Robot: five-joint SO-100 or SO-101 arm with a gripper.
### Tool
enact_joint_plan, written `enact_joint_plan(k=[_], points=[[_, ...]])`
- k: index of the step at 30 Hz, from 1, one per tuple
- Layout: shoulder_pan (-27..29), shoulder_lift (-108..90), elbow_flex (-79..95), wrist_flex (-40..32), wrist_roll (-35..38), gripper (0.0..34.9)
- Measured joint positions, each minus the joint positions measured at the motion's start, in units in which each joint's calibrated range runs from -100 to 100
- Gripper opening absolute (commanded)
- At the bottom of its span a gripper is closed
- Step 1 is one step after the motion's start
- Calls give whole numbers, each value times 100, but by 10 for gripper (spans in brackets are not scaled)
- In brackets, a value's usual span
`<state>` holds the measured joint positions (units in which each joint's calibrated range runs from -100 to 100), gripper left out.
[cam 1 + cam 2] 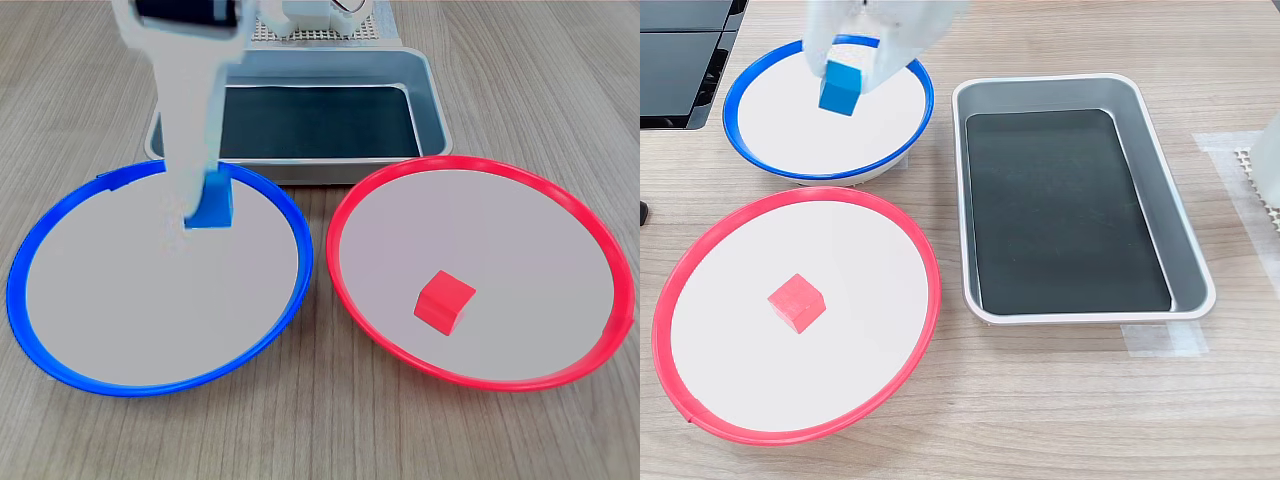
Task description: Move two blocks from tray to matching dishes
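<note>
One blue block point(211, 205) is sitting clamped between the gripper point(200, 205) fingers, hanging over the blue-rimmed dish point(60, 340). Meanwhile the red block point(796, 302) is lying well apart in the red-rimmed dish point(700, 425).

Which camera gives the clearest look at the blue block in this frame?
The second exterior view. There the blue block shows its top and a side face, held in the hand above the blue-rimmed dish. In the first exterior view the blue block is partly covered by the blurred hand, so only part of it shows.
</note>
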<state>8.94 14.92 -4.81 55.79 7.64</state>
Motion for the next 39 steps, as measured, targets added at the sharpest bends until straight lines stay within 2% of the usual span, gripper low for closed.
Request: enact_joint_plan(k=[4, 5, 6, 7, 10, 11, 17, 18, 20, 22, 24, 29, 33, 36, 39], points=[[53, 392, 18, -734, 49, 181], [53, 384, 73, -799, 49, 187], [53, 384, 136, -873, 54, 177], [27, 375, 236, -979, 88, 147], [-53, 17, 1016, -1427, 171, 22], [-53, -119, 1180, -1517, 171, 3], [-27, -2114, 3285, -2594, 44, 1], [-44, -2890, 4093, -3002, -166, 1], [-195, -4297, 5454, -3377, -542, 1], [-327, -5175, 6252, -3401, -752, 1], [-504, -7016, 7759, -3116, -1065, 1], [-690, -9446, 9301, -2072, -1133, 1], [-717, -10384, 10036, -1599, -830, 1], [-611, -10716, 10436, -1542, -777, 1], [-522, -11049, 10481, -1166, -767, 1]])
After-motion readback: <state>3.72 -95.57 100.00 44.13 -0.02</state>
